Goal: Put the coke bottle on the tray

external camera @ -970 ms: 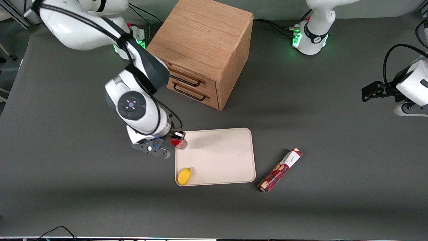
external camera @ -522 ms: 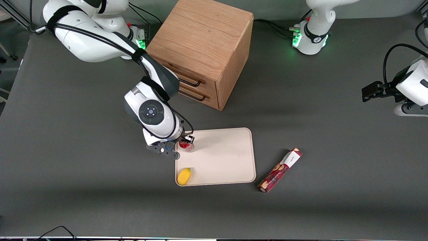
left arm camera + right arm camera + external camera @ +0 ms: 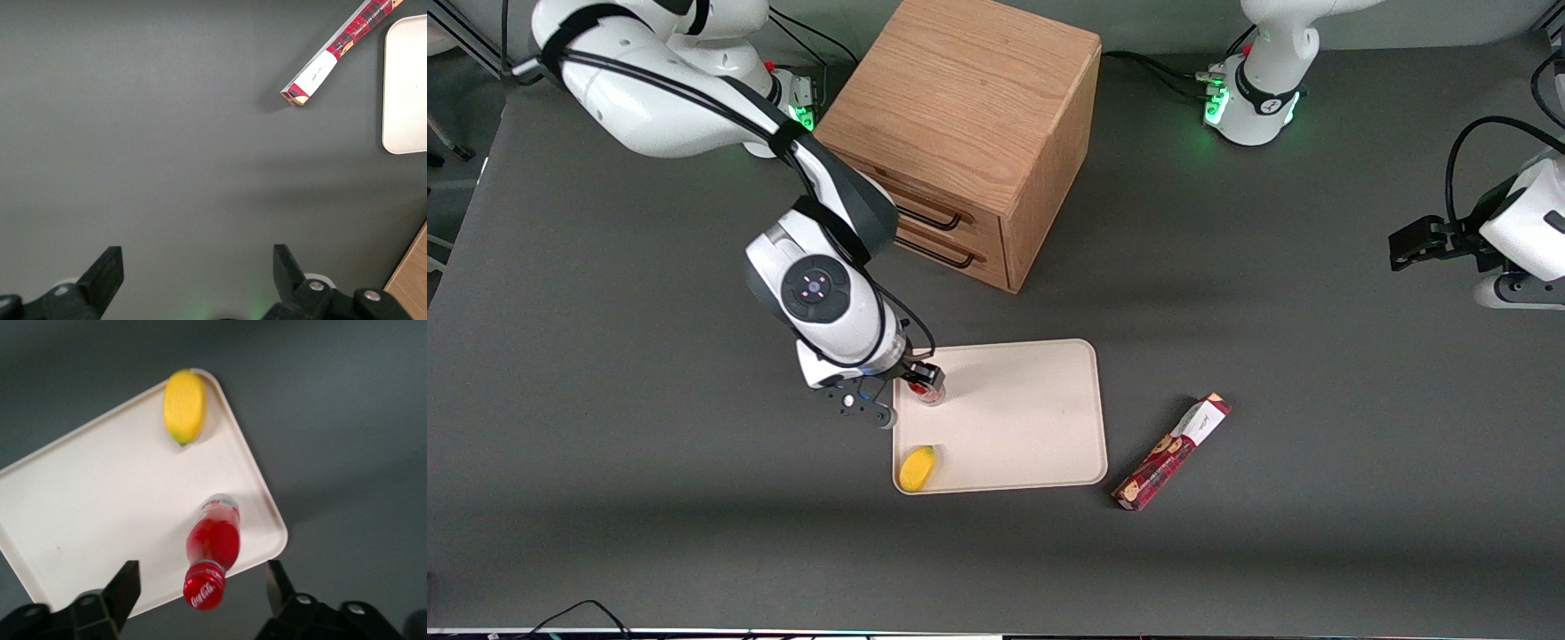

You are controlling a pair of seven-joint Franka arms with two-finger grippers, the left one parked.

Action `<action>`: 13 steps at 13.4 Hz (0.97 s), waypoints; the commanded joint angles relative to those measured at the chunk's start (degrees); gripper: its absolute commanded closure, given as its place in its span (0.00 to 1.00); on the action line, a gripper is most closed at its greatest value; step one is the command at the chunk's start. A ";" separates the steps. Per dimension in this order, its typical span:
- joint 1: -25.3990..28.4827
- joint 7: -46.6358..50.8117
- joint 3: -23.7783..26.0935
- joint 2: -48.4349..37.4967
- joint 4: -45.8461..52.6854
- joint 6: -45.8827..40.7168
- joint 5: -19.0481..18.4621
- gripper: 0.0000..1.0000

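The coke bottle [image 3: 927, 392], small and red with a red cap, stands upright on the cream tray [image 3: 1014, 418], close to the rim at the tray's end toward the working arm. My right gripper [image 3: 921, 380] hangs straight above it. In the right wrist view the bottle [image 3: 212, 550] stands with its clear base on the tray [image 3: 100, 493]. Its cap is between my fingers [image 3: 125, 588], which stand wide apart and do not touch it. The gripper [image 3: 202, 590] is open and holds nothing.
A yellow lemon-like fruit [image 3: 917, 468] lies in the tray's corner nearer the front camera and shows in the right wrist view [image 3: 185, 405]. A wooden drawer cabinet [image 3: 969, 133] stands farther back. A long red snack box [image 3: 1172, 452] lies beside the tray toward the parked arm.
My gripper carried the bottle from just outside the tray's rim onto the tray. Since then the wrist has shifted a little toward the working arm's end, and the bottle stays where it is.
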 commanded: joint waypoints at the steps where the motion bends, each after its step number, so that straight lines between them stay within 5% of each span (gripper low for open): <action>1: -1.50 -10.12 0.35 -8.83 5.43 -13.60 0.89 0.00; 4: -4.49 -29.70 -4.72 -19.54 8.80 -27.68 8.44 0.00; 6: -4.41 -43.41 -17.34 -27.01 6.09 -31.84 16.68 0.00; 9: -4.41 -58.83 -32.22 -37.74 -10.04 -25.73 22.59 0.00; 13: -4.41 -60.80 -35.34 -45.85 -26.97 -14.02 23.32 0.00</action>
